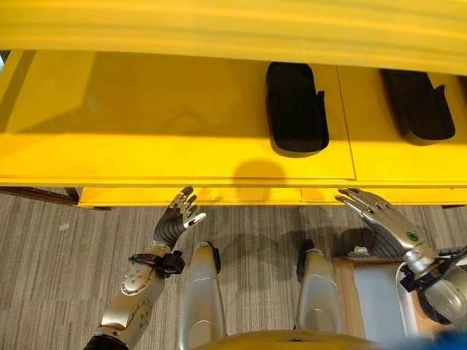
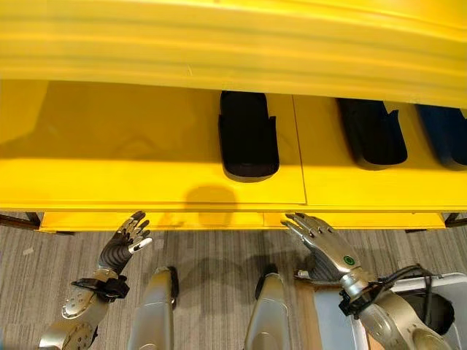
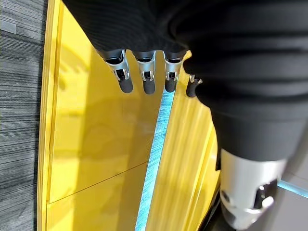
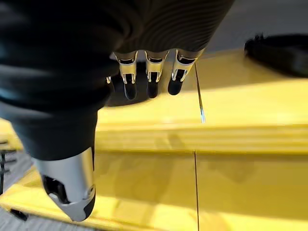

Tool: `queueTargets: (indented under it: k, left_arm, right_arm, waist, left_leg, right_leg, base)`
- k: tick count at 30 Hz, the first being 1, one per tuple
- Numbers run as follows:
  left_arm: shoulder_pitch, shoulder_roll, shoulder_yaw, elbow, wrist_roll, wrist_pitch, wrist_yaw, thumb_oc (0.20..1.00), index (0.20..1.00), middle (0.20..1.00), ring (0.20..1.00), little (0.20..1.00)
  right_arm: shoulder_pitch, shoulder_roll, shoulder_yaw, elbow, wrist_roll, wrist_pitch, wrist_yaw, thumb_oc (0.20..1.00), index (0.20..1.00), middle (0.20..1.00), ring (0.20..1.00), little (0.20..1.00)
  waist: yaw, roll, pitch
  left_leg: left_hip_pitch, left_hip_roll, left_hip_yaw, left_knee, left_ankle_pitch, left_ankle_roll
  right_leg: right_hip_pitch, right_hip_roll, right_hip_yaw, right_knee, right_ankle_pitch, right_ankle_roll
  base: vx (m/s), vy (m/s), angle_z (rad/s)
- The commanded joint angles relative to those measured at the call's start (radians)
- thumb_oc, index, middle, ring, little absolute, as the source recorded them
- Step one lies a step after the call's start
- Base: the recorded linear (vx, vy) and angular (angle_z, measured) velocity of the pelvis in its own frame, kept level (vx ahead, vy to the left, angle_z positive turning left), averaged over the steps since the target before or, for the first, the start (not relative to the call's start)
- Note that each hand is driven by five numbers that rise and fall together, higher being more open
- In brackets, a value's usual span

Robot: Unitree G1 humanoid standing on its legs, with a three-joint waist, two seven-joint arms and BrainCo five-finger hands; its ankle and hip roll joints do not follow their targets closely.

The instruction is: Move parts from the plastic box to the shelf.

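On the yellow shelf (image 1: 175, 117), two black parts are already lying: one part (image 1: 295, 108) near the middle, just left of a seam in the shelf board, and a second part (image 1: 417, 106) to its right, past the seam. In the right eye view, a dark blue part (image 2: 446, 135) is showing at the far right edge, beside the second black one.

Below the shelf's front edge, both hands are hanging over grey floor (image 1: 51, 277). The left hand (image 1: 175, 221) is reaching up toward the edge with its fingers relaxed and spread, holding nothing. The right hand (image 1: 379, 219) is doing the same on the robot's right, fingers straight, palm empty, fingertips close to the edge.

Under the right arm, a pale box (image 2: 445, 288) is sitting on the floor; its contents are too hidden to tell.

Judging from this, at least three parts are shelved, neither hand is carrying one, and the next step is likely going back to the box for another, if any are left.
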Motion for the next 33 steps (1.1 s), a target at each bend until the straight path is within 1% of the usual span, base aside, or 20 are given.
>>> queueTargets:
  k: [1, 2, 4, 11, 16, 26, 33]
  left_arm:
    - [-0.043, -0.016, -0.002, -0.01, 0.057, -0.056, 0.022, 1.0, 1.0, 1.0, 1.0, 1.0]
    - [-0.045, -0.021, -0.004, -0.008, 0.058, -0.057, 0.029, 1.0, 1.0, 1.0, 1.0, 1.0]
    - [-0.048, -0.026, -0.002, -0.006, 0.063, -0.057, 0.035, 1.0, 1.0, 1.0, 1.0, 1.0]
    - [-0.063, -0.028, -0.002, -0.009, 0.065, -0.056, 0.046, 1.0, 1.0, 1.0, 1.0, 1.0]
    - [-0.074, -0.035, -0.001, -0.01, 0.071, -0.063, 0.059, 1.0, 1.0, 1.0, 1.0, 1.0]
    - [-0.077, -0.051, 0.013, -0.014, 0.071, -0.074, 0.075, 1.0, 1.0, 1.0, 1.0, 1.0]
    - [-0.075, -0.055, 0.015, -0.014, 0.071, -0.08, 0.084, 1.0, 1.0, 1.0, 1.0, 1.0]
  right_arm:
    - [-0.033, 0.014, 0.018, 0.011, -0.014, 0.012, -0.023, 1.0, 1.0, 1.0, 1.0, 1.0]
    - [-0.063, 0.016, 0.05, 0.018, -0.023, 0.018, -0.022, 1.0, 1.0, 1.0, 1.0, 1.0]
    - [-0.093, 0.019, 0.071, 0.02, -0.028, 0.02, -0.022, 1.0, 1.0, 1.0, 1.0, 1.0]
    - [-0.197, 0.023, 0.11, -0.004, -0.009, 0.019, -0.038, 1.0, 1.0, 1.0, 1.0, 1.0]
    - [-0.277, 0.034, 0.162, -0.009, 0.0, 0.021, -0.048, 1.0, 1.0, 1.0, 1.0, 1.0]
    - [-0.388, 0.052, 0.254, 0.019, 0.01, 0.031, -0.045, 1.0, 1.0, 1.0, 1.0, 1.0]
    - [-0.424, 0.072, 0.282, 0.051, 0.02, 0.041, -0.052, 1.0, 1.0, 1.0, 1.0, 1.0]
  waist:
    - [0.025, 0.01, -0.002]
    - [0.026, 0.011, -0.001]
    - [0.027, 0.013, 0.0]
    - [0.034, 0.015, 0.007]
    - [0.041, 0.02, 0.01]
    - [0.051, 0.029, 0.006]
    - [0.054, 0.032, 0.01]
  left_leg:
    - [-0.018, 0.013, -0.033, -0.005, 0.055, -0.008]
    - [-0.02, 0.013, -0.033, -0.002, 0.053, -0.009]
    - [-0.023, 0.013, -0.032, 0.001, 0.052, -0.008]
    - [-0.034, 0.01, -0.029, 0.005, 0.054, -0.005]
    - [-0.04, 0.005, -0.028, 0.005, 0.054, -0.002]
    - [-0.056, -0.002, -0.03, 0.009, 0.052, 0.001]
    - [-0.063, -0.003, -0.031, 0.013, 0.052, 0.005]
  right_leg:
    - [-0.079, 0.042, 0.002, 0.182, -0.044, -0.067]
    - [-0.083, 0.041, 0.004, 0.186, -0.047, -0.067]
    - [-0.086, 0.04, 0.006, 0.188, -0.049, -0.068]
    - [-0.091, 0.037, 0.007, 0.187, -0.046, -0.067]
    - [-0.093, 0.034, 0.006, 0.192, -0.046, -0.068]
    - [-0.107, 0.032, 0.003, 0.202, -0.05, -0.07]
    - [-0.113, 0.032, 0.003, 0.209, -0.052, -0.072]
  base:
    - [0.0, 0.0, 0.0]
    - [0.0, 0.0, 0.0]
    - [0.0, 0.0, 0.0]
    - [0.0, 0.0, 0.0]
    - [0.01, -0.001, 0.04]
    - [0.0, 0.0, 0.0]
    - [0.0, 0.0, 0.0]
